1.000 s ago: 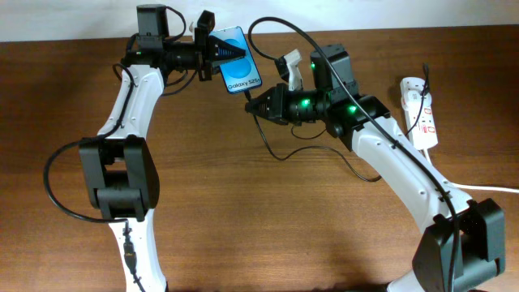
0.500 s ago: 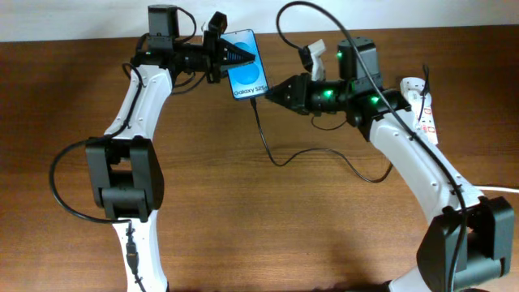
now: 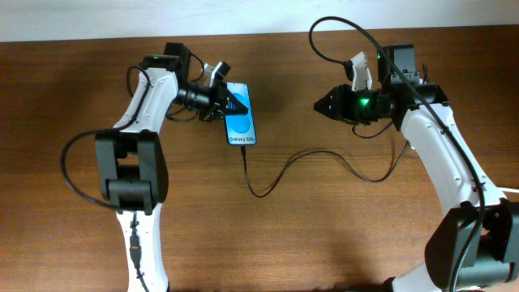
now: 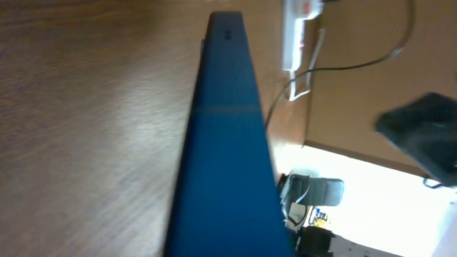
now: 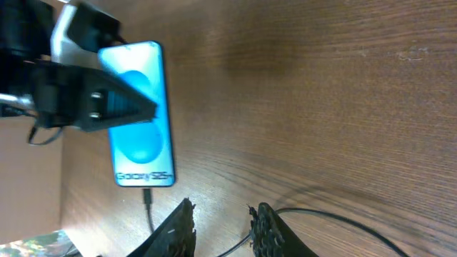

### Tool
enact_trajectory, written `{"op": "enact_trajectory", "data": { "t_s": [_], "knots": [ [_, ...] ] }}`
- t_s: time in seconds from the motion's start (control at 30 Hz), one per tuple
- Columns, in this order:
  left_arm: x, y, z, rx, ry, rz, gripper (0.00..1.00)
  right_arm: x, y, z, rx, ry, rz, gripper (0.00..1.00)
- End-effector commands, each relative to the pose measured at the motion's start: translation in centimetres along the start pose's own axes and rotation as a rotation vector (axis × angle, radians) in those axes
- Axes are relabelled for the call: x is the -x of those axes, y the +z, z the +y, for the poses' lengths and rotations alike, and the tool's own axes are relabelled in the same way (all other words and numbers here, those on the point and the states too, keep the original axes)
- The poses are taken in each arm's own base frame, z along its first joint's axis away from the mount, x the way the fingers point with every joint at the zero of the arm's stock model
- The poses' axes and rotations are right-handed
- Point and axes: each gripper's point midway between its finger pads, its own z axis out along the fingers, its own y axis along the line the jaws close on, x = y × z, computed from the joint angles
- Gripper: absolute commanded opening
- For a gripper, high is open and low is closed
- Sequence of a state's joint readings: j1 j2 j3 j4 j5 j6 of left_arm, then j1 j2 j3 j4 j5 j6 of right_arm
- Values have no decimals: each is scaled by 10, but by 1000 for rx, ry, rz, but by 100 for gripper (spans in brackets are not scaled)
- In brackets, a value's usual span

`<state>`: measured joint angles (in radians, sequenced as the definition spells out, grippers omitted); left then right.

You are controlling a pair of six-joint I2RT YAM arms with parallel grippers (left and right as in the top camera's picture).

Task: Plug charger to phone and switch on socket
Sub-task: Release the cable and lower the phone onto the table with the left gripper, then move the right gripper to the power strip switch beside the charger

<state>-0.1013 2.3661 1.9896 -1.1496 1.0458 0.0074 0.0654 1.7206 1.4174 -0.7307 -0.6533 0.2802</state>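
black charger [image 5: 147,197] is entering phone [image 5: 143,150] at six o'clock; left gripper [image 3: 233,104] is clamping phone, right gripper [image 5: 225,208] is gaping empty.

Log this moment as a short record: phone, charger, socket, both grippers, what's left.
phone: blue screen up, clamped at its upper part by the left gripper
charger: connector meets the phone's bottom edge, apparently plugged in; cable trails loose over the table
socket: white strip, seen past the phone in the left wrist view; switch state cannot be told
left gripper: shut on the phone
right gripper: open, empty, apart from the phone
remaining: switch on the socket
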Motion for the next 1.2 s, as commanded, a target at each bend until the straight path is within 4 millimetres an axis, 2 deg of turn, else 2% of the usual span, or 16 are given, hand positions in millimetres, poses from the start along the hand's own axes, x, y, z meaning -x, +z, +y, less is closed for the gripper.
{"op": "enact_trajectory", "data": {
  "t_s": [0.0,0.07,0.13,0.17,0.3,0.33,0.47,0.5,0.63,0.83,0.9,0.93,1.0,1.07,1.13,1.17],
  "knots": [
    [-3,10,33,72,-17,31,0,4,-6,8,-2,-37,-21,29],
    [-6,10,52,146,-36,44,0,2,-6,7,-4,-31,-14,29],
    [-7,2,86,353,-26,54,0,0,-6,7,-6,-25,-6,29],
    [-8,1,91,383,-24,57,0,-1,-6,6,-7,-23,-4,29],
    [-8,1,93,390,-31,59,0,-2,-6,6,-9,-19,1,29],
    [-8,1,93,390,-32,60,9,-3,-6,6,-10,-18,3,29],
    [-8,0,95,403,-31,60,22,-4,-6,4,-22,-13,7,29],
    [-10,-1,99,429,-35,65,21,-4,-6,4,-22,-13,7,29],
    [-11,-6,109,490,-35,70,34,-4,-6,4,-22,-12,8,29],
    [-4,-19,117,564,-13,51,45,-6,-7,3,-25,-11,16,28],
    [14,-47,99,579,9,-14,48,5,-21,16,-24,-66,-21,28],
    [30,-71,78,583,66,-72,48,9,-34,28,-20,-126,-33,29],
    [52,-120,14,596,223,-195,51,5,-74,51,-46,-207,-45,29],
    [57,-160,-56,609,360,-321,52,4,-111,63,-53,-256,-93,30],
    [51,-195,-116,622,492,-437,56,4,-151,57,-100,-255,-168,38],
    [43,-210,-145,625,547,-495,59,4,-173,40,-154,-205,-211,39]
  ]
}}
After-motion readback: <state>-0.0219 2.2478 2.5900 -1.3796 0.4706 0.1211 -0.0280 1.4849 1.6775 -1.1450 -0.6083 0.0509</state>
